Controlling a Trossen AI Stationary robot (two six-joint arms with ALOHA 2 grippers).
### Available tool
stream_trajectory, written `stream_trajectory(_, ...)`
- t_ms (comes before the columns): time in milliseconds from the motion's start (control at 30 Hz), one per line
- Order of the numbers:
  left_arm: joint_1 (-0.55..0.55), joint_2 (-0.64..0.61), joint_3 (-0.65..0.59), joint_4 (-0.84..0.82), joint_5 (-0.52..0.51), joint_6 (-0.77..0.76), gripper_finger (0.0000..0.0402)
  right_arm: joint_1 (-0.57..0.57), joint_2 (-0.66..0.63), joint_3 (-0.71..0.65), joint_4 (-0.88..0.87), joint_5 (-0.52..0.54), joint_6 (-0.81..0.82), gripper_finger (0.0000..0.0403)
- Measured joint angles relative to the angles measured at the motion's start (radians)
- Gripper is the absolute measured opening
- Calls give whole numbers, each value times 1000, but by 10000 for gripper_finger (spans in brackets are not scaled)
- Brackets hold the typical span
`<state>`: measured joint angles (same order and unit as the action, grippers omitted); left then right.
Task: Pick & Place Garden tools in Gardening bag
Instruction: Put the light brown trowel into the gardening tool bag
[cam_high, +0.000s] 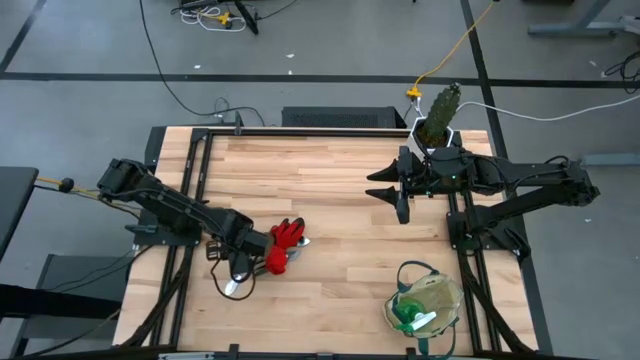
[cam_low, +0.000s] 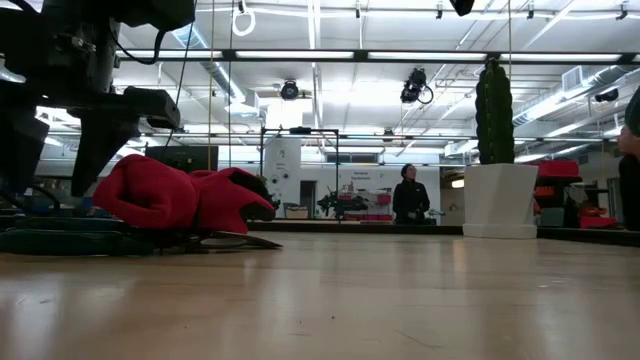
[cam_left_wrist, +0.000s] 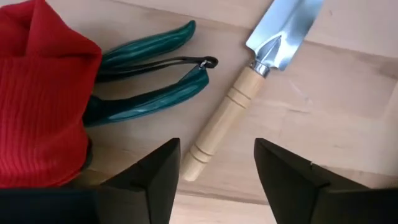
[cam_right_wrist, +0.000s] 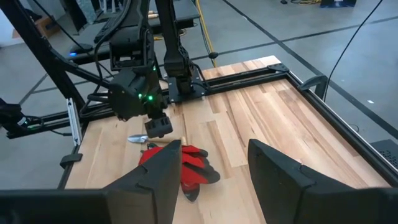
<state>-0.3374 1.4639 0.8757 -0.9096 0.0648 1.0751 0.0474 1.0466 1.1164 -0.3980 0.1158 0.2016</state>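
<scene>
Now the left gripper (cam_left_wrist: 216, 163) is hovering low over the wooden table (cam_high: 340, 190) with its fingers spread and nothing between them, and the trowel (cam_left_wrist: 245, 87) is lying just ahead of the fingertips, its wooden handle pointing into the gap. The step in hand seems to be the picking of the trowel; the next move probably calls for going a little forward and down, so that the fingers are closing across the handle. Just beside the trowel, the pruners (cam_left_wrist: 149, 78) are lying with dark green handles, partly under the red gloves (cam_high: 283, 244). The gardening bag (cam_high: 425, 305) is standing well apart from this gripper, and a spray bottle (cam_high: 408, 316) is already inside it. The right gripper (cam_high: 388, 188) is waiting, spread and empty, above the table.
</scene>
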Motion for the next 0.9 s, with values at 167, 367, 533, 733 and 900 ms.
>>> stream_trajectory(167, 0, 1, 0, -1, 1, 62, 204, 0, 0, 0, 0, 0, 0, 186)
stream_trajectory(367, 5, 2, 0, -1, 31, 74, 189, 0, 0, 0, 0, 0, 0, 186)
stream_trajectory(533, 21, 2, -54, 35, 41, 76, 188, 0, 0, 0, 0, 0, 0, 186)
stream_trajectory(733, 13, 3, -98, 37, -42, 96, 188, 0, 0, 0, 1, 0, 0, 186)
stream_trajectory(900, 13, 3, -97, 77, -41, 90, 188, 0, 0, 0, 0, 0, -1, 186)
